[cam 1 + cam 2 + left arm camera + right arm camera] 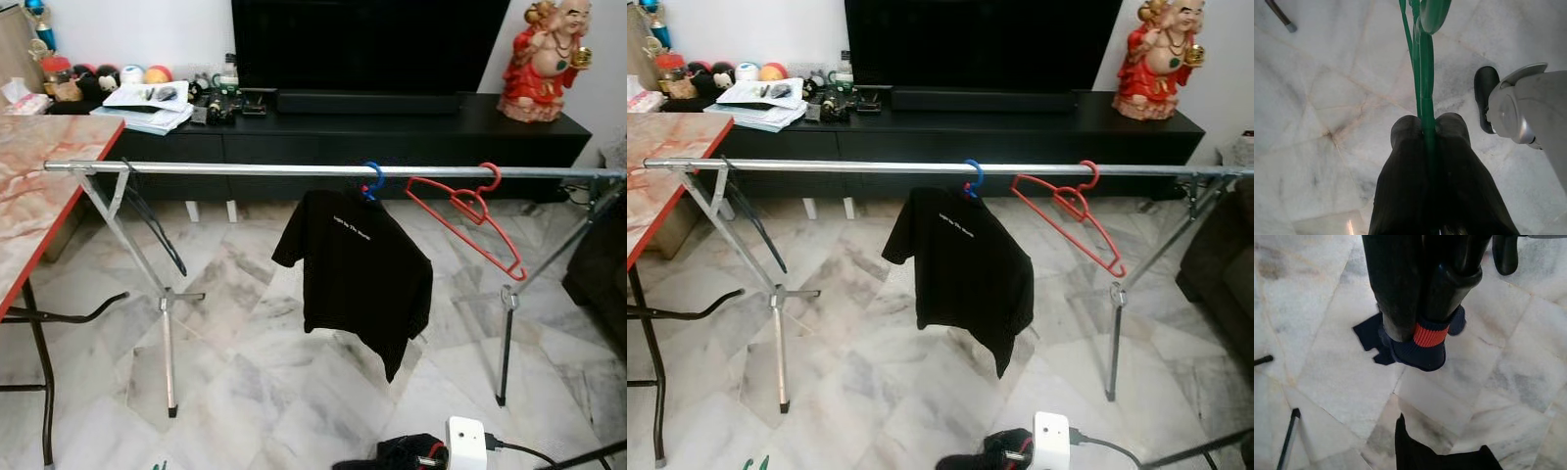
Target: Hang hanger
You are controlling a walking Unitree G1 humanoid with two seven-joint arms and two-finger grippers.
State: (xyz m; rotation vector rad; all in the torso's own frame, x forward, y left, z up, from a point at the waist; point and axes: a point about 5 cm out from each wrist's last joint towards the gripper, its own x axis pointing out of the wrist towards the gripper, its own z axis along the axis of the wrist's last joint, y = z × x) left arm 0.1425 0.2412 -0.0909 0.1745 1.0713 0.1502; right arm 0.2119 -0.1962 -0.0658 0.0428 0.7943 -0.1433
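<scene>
A: Where do we stand with the hanger?

B: Our left hand is closed on the green hanger, with both fingers pressing its thin stem. It hangs low at our side above the marble floor. The right hand is closed on a dark garment with a red stripe.

A: And the place to hang it?

B: The metal rail is before us, at twelve o'clock. On it we see a black T-shirt on a blue hanger, a red hanger at about one o'clock, and a dark hanger at about eleven o'clock.

A: What can go wrong?

B: We think the stem is thin and smooth, so it may turn inside the fingers when we lift it, and then the hook misses the rail. Also the stand looks light, and a push could move it on the shiny floor.

A: And the room?

B: A red-topped counter is at nine o'clock. At twelve o'clock, a black TV cabinet with a red figurine.
</scene>
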